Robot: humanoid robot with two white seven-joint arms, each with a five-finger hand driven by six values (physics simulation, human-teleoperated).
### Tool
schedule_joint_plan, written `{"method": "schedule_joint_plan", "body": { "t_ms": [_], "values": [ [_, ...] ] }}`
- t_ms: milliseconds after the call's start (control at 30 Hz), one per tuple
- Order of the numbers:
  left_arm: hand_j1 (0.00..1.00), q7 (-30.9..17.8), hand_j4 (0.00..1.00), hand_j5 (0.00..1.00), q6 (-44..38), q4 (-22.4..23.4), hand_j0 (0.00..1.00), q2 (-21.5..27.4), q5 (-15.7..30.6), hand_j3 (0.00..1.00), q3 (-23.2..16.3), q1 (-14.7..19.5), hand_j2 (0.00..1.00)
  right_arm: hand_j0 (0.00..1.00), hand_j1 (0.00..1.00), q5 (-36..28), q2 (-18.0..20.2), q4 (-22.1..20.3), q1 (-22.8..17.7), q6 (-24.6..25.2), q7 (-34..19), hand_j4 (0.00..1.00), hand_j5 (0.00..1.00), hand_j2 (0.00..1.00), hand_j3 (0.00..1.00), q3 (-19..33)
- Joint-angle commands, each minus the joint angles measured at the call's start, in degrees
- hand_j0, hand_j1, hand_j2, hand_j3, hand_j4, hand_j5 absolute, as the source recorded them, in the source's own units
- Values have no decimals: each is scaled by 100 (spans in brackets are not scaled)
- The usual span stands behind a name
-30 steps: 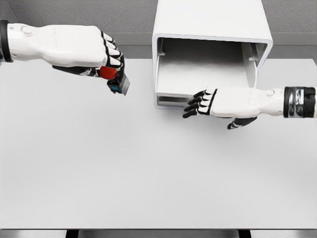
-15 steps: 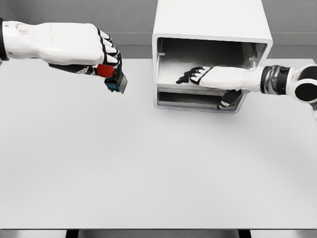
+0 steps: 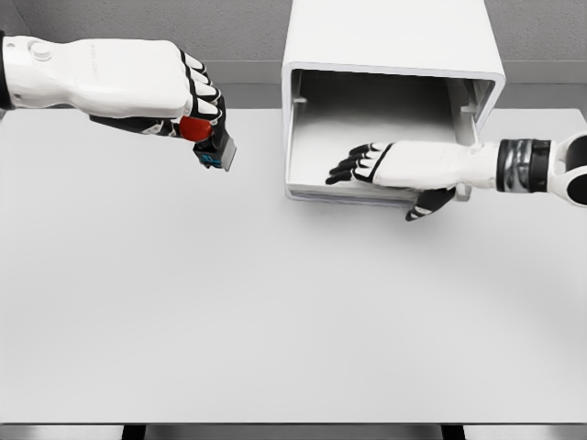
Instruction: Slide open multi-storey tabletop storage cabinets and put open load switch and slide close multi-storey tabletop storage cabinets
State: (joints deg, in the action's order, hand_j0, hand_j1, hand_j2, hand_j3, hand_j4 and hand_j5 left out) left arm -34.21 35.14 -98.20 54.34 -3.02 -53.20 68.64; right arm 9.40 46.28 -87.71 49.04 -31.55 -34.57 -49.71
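The load switch (image 3: 215,148), a black and blue block with a red knob (image 3: 193,129), hangs above the table's left rear, and my left hand (image 3: 204,115) is shut on it. The white storage cabinet (image 3: 390,37) stands at the back centre-right. Its drawer (image 3: 367,124) shows a bare floor, and its front lip lies near the cabinet's mouth. My right hand (image 3: 365,167) reaches in from the right across that lip. Its fingers (image 3: 347,170) lie stretched flat above the drawer floor and its thumb (image 3: 425,208) hangs below the lip. It holds nothing that I can see.
The white table (image 3: 275,312) spreads wide in front of the cabinet, with its front edge near the bottom of the view. A grey wall runs behind the cabinet.
My right hand went into the cabinet mouth, then drew back slightly and lower. The drawer's front lip went back, then came forward again. My left hand with the switch barely moved.
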Motion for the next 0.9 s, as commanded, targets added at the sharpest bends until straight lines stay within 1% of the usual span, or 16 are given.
{"method": "schedule_joint_plan", "body": {
  "t_ms": [0, 200, 300, 333, 400, 467, 533, 633, 733, 867],
  "values": [
    [46, 2, 46, 46, -14, 3, 46, -2, 29, 46, 2, 0, 46, 100, 100, -26, 47, -124, 0, -193, -43, 100, 100, 100, 100, 50],
    [46, 2, 46, 46, -14, 3, 46, -2, 29, 46, 2, 0, 46, 100, 100, -26, 47, -159, -9, -264, -43, 100, 100, 100, 100, 50],
    [46, 2, 46, 46, -14, 3, 46, -2, 29, 46, 2, 0, 46, 100, 100, -26, 56, -256, -18, -345, -43, 100, 100, 100, 100, 58],
    [46, 2, 46, 46, -14, 3, 46, -2, 29, 46, 2, 0, 46, 100, 100, -34, 126, -282, -35, -345, -43, 100, 100, 100, 100, 172],
    [46, 2, 46, 46, -14, 3, 46, -2, 29, 46, 2, 0, 46, 100, 100, -34, 135, -370, -211, -345, -43, 100, 100, 100, 100, 419],
    [46, 2, 46, 46, -14, 3, 46, -11, 29, 46, 2, 9, 46, 100, 100, -43, 144, -432, -229, -345, -43, 100, 100, 100, 100, 445],
    [46, 2, 46, 46, -14, 3, 46, -2, 29, 46, 2, 26, 46, 100, 100, -69, 241, -476, -237, -345, -43, 100, 100, 100, 100, 542],
    [46, 2, 46, 46, -14, 3, 46, -2, 20, 46, 2, 26, 46, 100, 100, -78, 250, -484, -246, -345, -43, 100, 100, 100, 100, 559],
    [46, 2, 46, 46, -14, 3, 46, 7, 29, 46, 2, 26, 46, 100, 100, -96, 258, -572, -317, -345, -43, 100, 100, 100, 100, 682],
    [46, 2, 46, 46, -14, 3, 46, 7, 20, 46, 2, 26, 46, 100, 100, -96, 267, -651, -325, -345, -43, 100, 100, 100, 100, 691]
  ]
}}
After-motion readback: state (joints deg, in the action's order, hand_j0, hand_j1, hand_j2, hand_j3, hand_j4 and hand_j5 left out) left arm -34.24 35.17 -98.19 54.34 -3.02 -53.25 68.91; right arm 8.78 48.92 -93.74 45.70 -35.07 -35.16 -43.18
